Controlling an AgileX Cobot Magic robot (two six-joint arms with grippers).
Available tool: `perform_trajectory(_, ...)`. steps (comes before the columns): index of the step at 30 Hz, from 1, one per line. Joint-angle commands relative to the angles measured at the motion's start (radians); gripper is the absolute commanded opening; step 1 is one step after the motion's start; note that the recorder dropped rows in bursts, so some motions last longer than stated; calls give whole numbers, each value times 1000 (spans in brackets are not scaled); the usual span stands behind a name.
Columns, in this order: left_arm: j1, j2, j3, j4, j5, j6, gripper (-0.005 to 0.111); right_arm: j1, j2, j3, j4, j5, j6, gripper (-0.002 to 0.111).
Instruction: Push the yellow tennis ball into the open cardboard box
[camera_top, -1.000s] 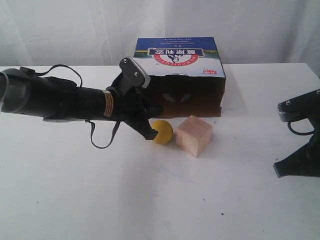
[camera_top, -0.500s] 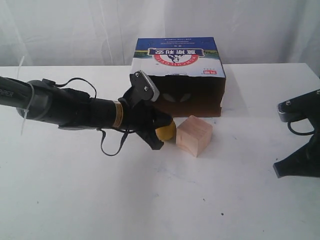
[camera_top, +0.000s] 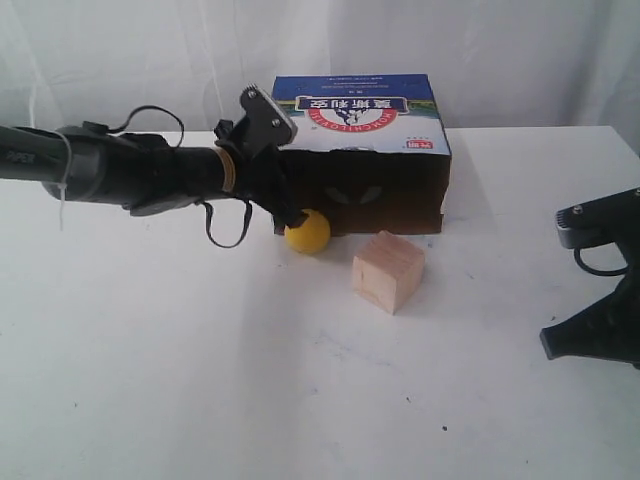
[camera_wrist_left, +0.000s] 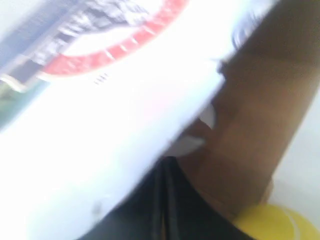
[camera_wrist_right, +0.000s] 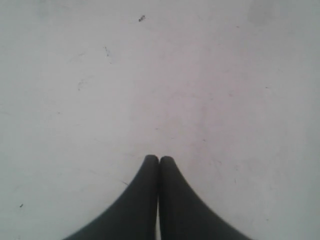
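Observation:
The yellow tennis ball (camera_top: 307, 232) lies on the white table at the front left corner of the open cardboard box (camera_top: 360, 120), just outside its dark opening. My left gripper (camera_top: 289, 213) is shut with nothing in it, and its tip is well above the ball. In the blurred left wrist view the shut fingers (camera_wrist_left: 172, 200) point at the box's printed top (camera_wrist_left: 115, 85), with the ball (camera_wrist_left: 277, 225) beside them. My right gripper (camera_wrist_right: 159, 159) is shut over bare table, far right (camera_top: 590, 335).
A pale wooden cube (camera_top: 388, 270) stands on the table right of the ball, in front of the box's opening. The left arm's cable (camera_top: 225, 230) hangs in a loop near the ball. A white curtain hangs behind the table (camera_top: 250, 380).
The left arm swung back toward the box and lifted its wrist. The ball rolled from beside the cube to the box's front left corner. The right gripper barely shifted.

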Motion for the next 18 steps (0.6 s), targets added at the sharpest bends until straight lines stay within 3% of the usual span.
perform_trajectory(1,24,-81,36,59,-29,-87,0,-5,-6,4,12,-26,-7,0)
perform_trajectory(6,24,-170,131,112,-51,-128,0,-5,-6,4,12,-46,-7,0)
perform_trajectory(13,24,-311,292,472,-135,-394,0,-5,-6,4,12,-46,-7,0)
perform_trajectory(18,24,-372,376,600,-181,-533,0,-5,-6,4,12,-46,-7,0)
